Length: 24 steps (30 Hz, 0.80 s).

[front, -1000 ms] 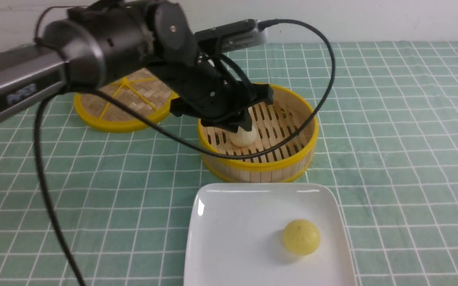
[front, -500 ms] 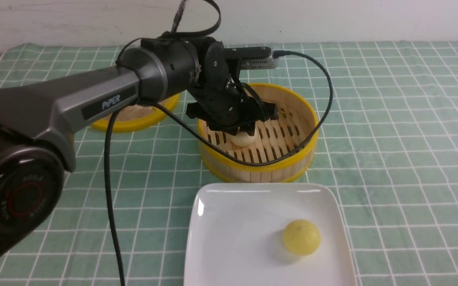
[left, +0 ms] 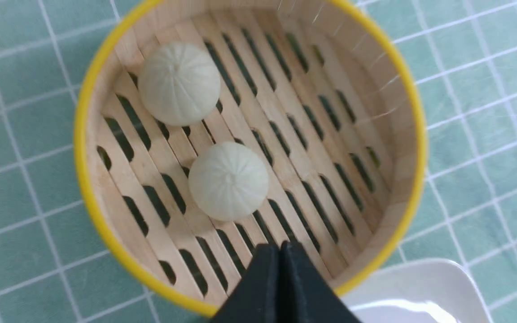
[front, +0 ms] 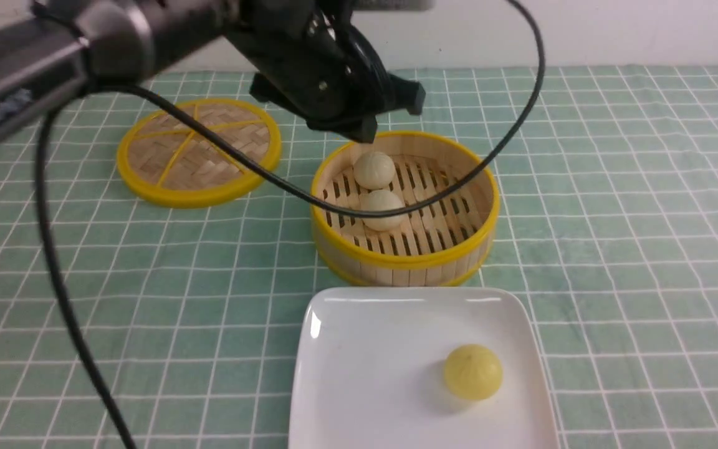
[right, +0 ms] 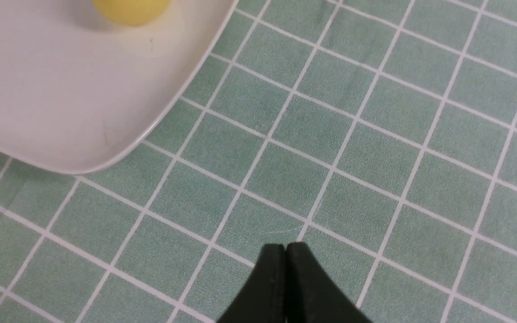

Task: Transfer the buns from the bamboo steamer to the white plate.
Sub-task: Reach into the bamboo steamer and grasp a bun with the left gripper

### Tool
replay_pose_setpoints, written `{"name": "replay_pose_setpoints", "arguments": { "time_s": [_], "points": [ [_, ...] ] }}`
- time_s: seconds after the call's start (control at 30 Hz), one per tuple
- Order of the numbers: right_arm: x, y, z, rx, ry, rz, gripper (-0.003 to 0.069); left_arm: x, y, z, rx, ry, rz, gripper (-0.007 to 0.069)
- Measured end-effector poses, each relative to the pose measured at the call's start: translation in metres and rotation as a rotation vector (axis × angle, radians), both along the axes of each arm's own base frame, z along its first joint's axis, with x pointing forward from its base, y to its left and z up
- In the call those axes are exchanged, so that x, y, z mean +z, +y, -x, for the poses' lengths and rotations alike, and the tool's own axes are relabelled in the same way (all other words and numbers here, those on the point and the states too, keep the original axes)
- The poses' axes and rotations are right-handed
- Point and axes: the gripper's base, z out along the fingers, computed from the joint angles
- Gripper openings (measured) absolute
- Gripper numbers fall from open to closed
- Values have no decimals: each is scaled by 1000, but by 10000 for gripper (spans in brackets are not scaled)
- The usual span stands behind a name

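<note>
Inside round bamboo steamer [front: 409, 260], on slatted floor: cream bun [front: 374, 169], pleated dome, at 10 o'clock by wall; second cream bun [front: 383, 209] just beside, near centre. Yellow bun [front: 472, 372] at 3 o'clock on glossy squarish white plate [front: 365, 374], itself at steamer's 6 o'clock. Flat woven lid [front: 199, 151] at 10 o'clock. Left gripper [left: 280, 251] above steamer, fingers pressed together, empty. Right gripper [right: 286, 249] over green checked cloth [right: 375, 157], fingers together, holding nothing.
</note>
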Motion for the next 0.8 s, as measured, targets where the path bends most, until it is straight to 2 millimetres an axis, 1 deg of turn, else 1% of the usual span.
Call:
{"name": "replay_pose_setpoints", "arguments": {
  "time_s": [0.07, 0.1, 0.17, 0.23, 0.3, 0.4, 0.47, 0.57, 0.67, 0.7, 0.73, 0.8],
  "points": [
    [0, 0, 0, 0, -2, 3, 12, 27, 11, 18, -20, -23, -2, 1],
    [0, 0, 0, 0, -2, 4, 12, 33, 14, 24, -27, -24, -6, 1],
    [0, 0, 0, 0, -3, 5, 12, 38, 17, 30, -32, -17, -13, 1],
    [0, 0, 0, 0, -3, 5, 12, 33, 16, 27, -19, 4, -12, 5],
    [0, 0, 0, 0, -3, 5, 15, 19, 10, 17, 12, 27, 3, 20],
    [0, 0, 0, 0, -3, 5, 15, -9, -3, -5, 63, 39, 31, 71],
    [0, -1, 0, 0, -4, 7, 19, -36, -13, -23, 102, 56, 52, 137],
    [0, -1, 0, -1, -5, 9, 22, -75, -24, -42, 135, 87, 56, 256],
    [0, -1, 0, -1, -5, 9, 25, -101, -29, -53, 142, 86, 48, 346],
    [0, -1, 0, -1, -5, 9, 25, -106, -31, -56, 142, 82, 45, 365],
    [0, -1, 0, -1, -5, 9, 27, -118, -32, -61, 140, 71, 30, 403],
    [0, -1, 0, -1, -5, 9, 29, -132, -34, -67, 136, 56, 8, 439]
  ]
}}
